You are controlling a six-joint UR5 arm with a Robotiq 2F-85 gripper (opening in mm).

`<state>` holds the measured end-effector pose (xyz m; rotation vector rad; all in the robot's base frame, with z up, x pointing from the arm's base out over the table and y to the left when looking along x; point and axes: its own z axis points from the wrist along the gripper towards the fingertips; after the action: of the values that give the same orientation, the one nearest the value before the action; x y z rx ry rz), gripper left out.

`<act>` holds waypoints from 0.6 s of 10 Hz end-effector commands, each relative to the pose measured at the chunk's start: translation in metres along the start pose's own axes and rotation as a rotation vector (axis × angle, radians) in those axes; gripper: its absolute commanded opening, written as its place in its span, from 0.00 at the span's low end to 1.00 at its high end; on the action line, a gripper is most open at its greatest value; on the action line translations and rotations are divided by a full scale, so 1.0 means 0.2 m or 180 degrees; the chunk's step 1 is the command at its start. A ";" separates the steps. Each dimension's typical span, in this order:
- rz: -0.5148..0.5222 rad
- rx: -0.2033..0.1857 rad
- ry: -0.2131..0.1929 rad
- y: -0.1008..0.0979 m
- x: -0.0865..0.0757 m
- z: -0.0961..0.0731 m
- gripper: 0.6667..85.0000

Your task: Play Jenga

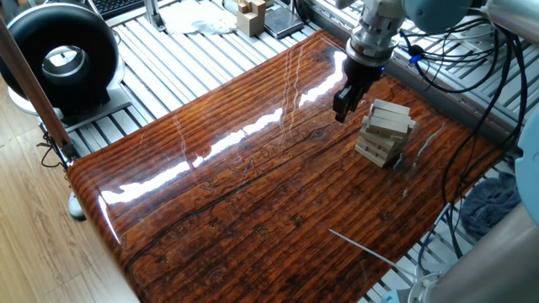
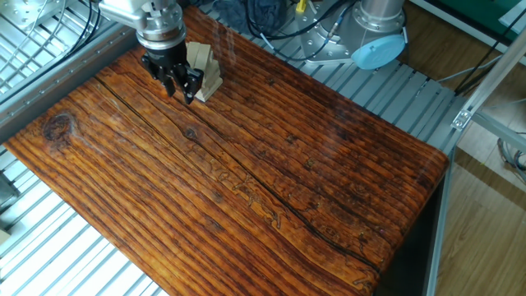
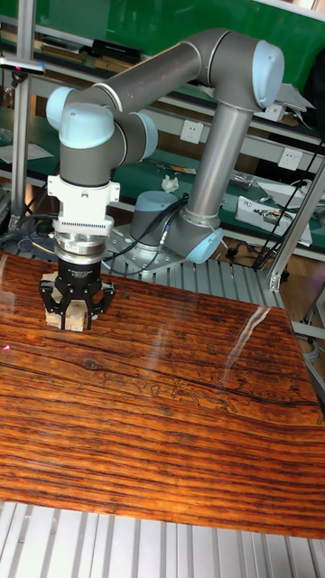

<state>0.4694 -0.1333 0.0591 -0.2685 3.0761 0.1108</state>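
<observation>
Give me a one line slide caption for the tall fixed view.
UR5 arm holds its gripper low over the wooden table, directly in front of the small Jenga tower, which it mostly hides.
</observation>
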 end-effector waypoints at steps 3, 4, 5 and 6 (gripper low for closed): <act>-0.0154 0.0060 0.0077 -0.03 0.04 0.00 0.52; -0.0167 0.0015 0.0078 -0.02 0.04 0.00 0.52; -0.0171 -0.0018 0.0091 -0.01 0.05 0.00 0.52; -0.0189 -0.0047 0.0111 0.00 0.07 0.00 0.51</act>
<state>0.4599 -0.1383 0.0575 -0.3496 3.0976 0.0932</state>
